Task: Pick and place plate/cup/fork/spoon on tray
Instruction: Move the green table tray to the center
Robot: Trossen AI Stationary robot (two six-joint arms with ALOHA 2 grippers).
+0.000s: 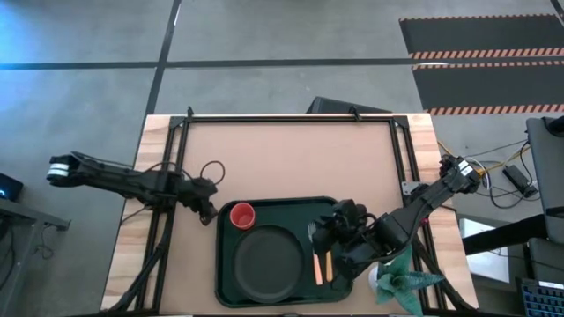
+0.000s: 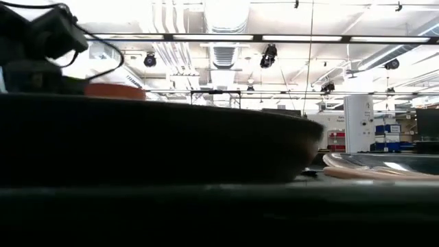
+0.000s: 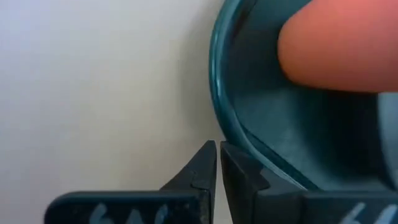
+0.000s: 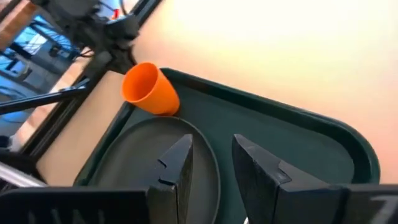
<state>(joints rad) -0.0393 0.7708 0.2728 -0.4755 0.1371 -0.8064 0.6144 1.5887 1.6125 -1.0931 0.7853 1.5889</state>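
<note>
The dark green tray (image 1: 280, 210) lies at the table's near middle. On it sit the dark plate (image 1: 264, 260), the red cup (image 1: 242, 215) in the far left corner, and the fork (image 1: 315, 246) and spoon (image 1: 329, 267) side by side right of the plate. My left gripper (image 1: 208, 210) is shut, low at the tray's left rim by the cup (image 3: 336, 50). My right gripper (image 4: 211, 158) is open and empty above the tray's right part, over the plate's edge (image 4: 155, 149). My left gripper's shut fingertips (image 3: 208, 163) stand right at the outer side of the tray's left rim (image 3: 219, 99), coming level from the table's left. I cannot tell whether they touch it.
A green and white bundle (image 1: 401, 280) lies at the table's near right corner, under my right arm. Black frame rails (image 1: 291, 119) run along the table's far and side edges. A cable loop (image 1: 210, 169) lies left of centre. The table's far half (image 1: 291, 163) is bare and tan-pink between wooden sides.
</note>
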